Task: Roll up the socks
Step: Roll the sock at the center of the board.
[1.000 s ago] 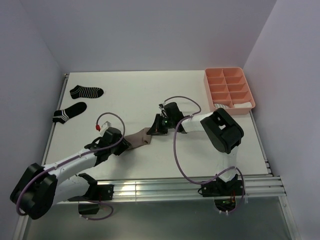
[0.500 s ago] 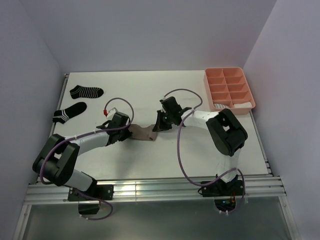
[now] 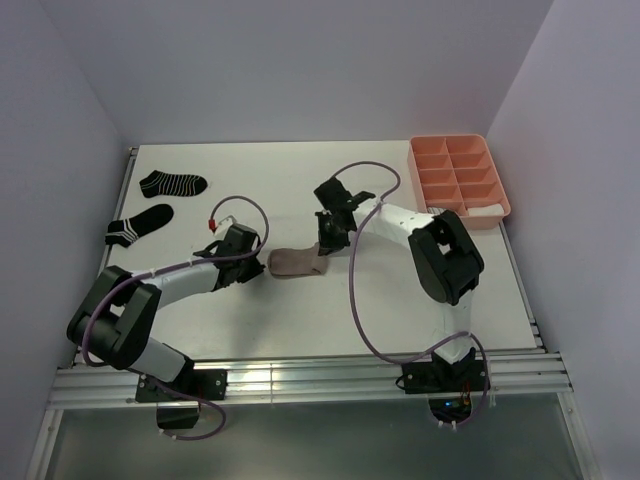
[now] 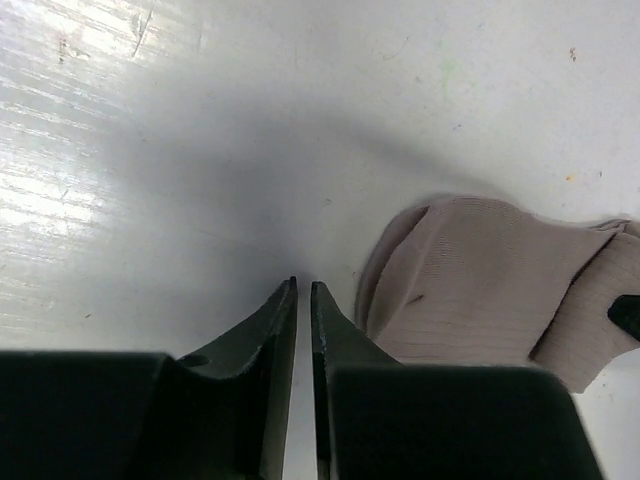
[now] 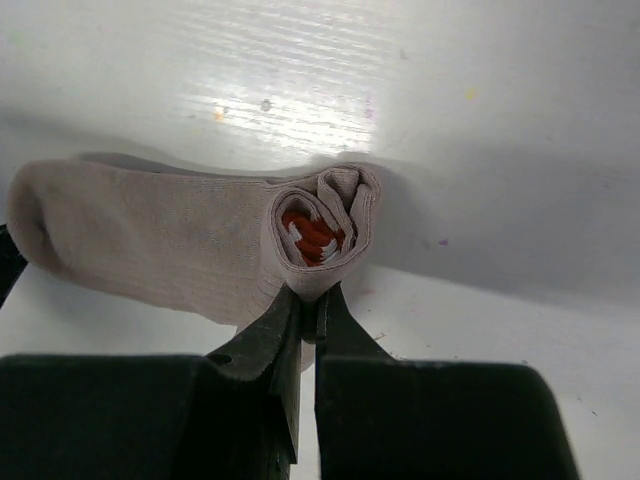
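Right wrist view: right end effector clamped on taupe sock roll
Left end effector: together, empty, beside sock

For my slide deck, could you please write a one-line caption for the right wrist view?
Right gripper pinches the rolled end of the taupe sock, red-white cuff showing inside the roll.

We see a taupe sock, its rolled core red and white. At ten o'clock, two black socks carry white stripes. The salmon-pink tray at two o'clock holds white cloth, perhaps striped.
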Motion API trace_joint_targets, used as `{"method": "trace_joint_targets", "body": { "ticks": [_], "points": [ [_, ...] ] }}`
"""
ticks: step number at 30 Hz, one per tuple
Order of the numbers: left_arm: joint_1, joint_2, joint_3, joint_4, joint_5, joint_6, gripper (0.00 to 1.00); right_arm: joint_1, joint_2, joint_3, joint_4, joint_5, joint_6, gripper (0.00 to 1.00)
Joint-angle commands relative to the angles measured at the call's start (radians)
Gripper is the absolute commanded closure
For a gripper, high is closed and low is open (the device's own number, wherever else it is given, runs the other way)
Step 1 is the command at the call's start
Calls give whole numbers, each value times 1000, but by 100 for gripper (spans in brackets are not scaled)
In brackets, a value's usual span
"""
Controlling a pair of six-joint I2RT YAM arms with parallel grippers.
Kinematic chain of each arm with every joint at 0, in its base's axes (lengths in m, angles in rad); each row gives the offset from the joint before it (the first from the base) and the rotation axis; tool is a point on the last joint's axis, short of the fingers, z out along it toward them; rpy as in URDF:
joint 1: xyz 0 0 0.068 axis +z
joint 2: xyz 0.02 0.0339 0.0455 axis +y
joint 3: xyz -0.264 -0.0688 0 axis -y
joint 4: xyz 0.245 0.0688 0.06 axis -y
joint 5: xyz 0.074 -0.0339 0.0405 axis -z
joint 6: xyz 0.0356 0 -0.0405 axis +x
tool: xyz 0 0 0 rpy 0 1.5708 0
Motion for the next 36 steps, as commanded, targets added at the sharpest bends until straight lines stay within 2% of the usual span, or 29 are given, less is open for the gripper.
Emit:
{"method": "trace_joint_targets", "body": {
  "ticks": [1, 8, 13, 15, 16, 18, 20, 21, 26, 30, 36],
  "points": [
    [5, 10, 32, 53, 22, 24, 83, 10, 41, 86, -154, 109, -25, 100],
    [5, 13, 61, 63, 47, 18, 82, 56, 101, 192, -281, 238, -10, 100],
    [-37, -88, 63, 101, 19, 76, 68, 61, 121, 214, -309, 238, 10, 100],
    [-84, -135, 60, 164, -48, 137, 63, 61, 130, 226, -324, 237, 21, 100],
    [-150, -141, 60, 179, -76, 159, 61, 61, 136, 231, -330, 229, 27, 100],
    [-248, -132, 74, 207, -149, 194, 57, 61, 145, 246, -343, 218, 35, 100],
    [-297, -96, 94, 217, -185, 204, 52, 61, 156, 260, -358, 206, 42, 100],
    [-340, -79, 101, 225, -211, 214, 41, 62, 159, 264, -364, 201, 47, 100],
    [-443, 27, 135, 266, -307, 242, 40, 62, 182, 281, -392, 168, 67, 100],
    [-536, 102, 180, 290, -410, 340, 40, 62, 205, 297, -413, 138, 75, 100],
    [-604, 226, 246, 326, -527, 426, 40, 62, 231, 321, -438, 120, 85, 100]
  ]
}}
